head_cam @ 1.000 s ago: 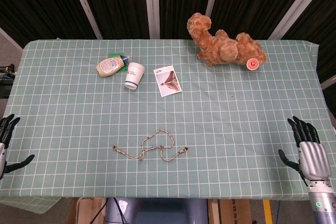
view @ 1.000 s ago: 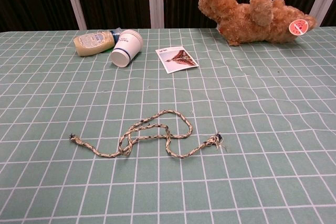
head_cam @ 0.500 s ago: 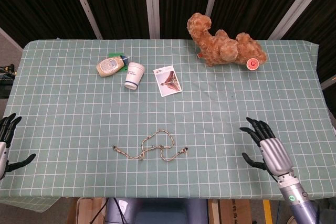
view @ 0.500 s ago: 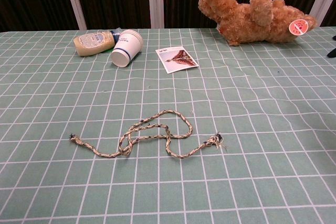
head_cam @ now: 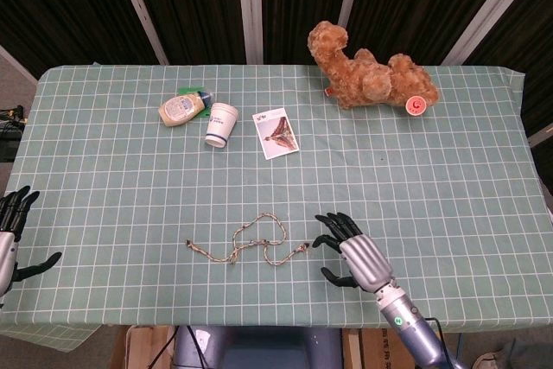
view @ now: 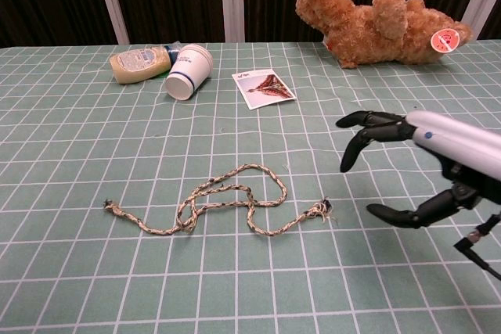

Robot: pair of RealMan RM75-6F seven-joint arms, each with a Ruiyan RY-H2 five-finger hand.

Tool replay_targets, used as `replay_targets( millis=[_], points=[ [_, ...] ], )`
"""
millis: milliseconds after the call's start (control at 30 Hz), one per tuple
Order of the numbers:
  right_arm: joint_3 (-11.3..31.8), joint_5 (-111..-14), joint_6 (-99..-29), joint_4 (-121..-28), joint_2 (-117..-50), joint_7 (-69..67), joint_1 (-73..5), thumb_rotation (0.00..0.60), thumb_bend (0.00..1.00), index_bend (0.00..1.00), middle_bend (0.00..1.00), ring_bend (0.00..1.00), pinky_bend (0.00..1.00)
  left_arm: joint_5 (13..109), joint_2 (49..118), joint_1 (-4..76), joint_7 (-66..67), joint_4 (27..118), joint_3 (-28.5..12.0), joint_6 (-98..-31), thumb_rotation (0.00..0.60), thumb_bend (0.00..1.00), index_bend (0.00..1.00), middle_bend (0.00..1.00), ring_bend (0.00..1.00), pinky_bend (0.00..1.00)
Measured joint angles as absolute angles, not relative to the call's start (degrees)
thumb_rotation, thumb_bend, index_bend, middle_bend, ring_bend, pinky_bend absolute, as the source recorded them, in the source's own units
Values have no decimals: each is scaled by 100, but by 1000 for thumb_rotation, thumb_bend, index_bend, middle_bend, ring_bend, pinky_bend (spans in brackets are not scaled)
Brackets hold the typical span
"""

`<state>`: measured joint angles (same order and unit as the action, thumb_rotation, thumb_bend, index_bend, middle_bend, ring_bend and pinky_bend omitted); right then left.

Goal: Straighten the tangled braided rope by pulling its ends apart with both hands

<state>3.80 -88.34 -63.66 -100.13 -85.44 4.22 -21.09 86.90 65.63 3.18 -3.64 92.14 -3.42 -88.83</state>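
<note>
Rope (head_cam: 248,242) lies looped and tangled near the tabletop's front edge, touched by neither hand. I see my right hand (head_cam: 352,254) with fingers spread, empty, just beside the frayed right end. My left hand (head_cam: 12,238) hangs open off the front-left corner.

The braided rope (head_cam: 249,243) lies looped near the front edge of the surface (head_cam: 415,170). Just right of its frayed end is the right robot hand (head_cam: 356,253); the left robot hand (head_cam: 10,239) sits at the far left edge. Behind, left to right: squeeze bottle (head_cam: 181,109), paper cup (head_cam: 221,124), card (head_cam: 276,133), plush camel (head_cam: 370,72).
</note>
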Motion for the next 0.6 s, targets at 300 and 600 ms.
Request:
replay_targets(
  millis=[300,600],
  points=[
    [500,-8311,-6160,-9608,-9120,788,-2322,600,355,472,156,0,0,8684,6571,345,-401,9179,-339,-8842,600,131,62,0,0,0],
    [582,-7972,-6087,-9295,-9446,905,-2448,600,355,472,157,0,0,8662,6578,352,-394,9185,-342,-8830,600,131,62,0,0,0]
  ],
)
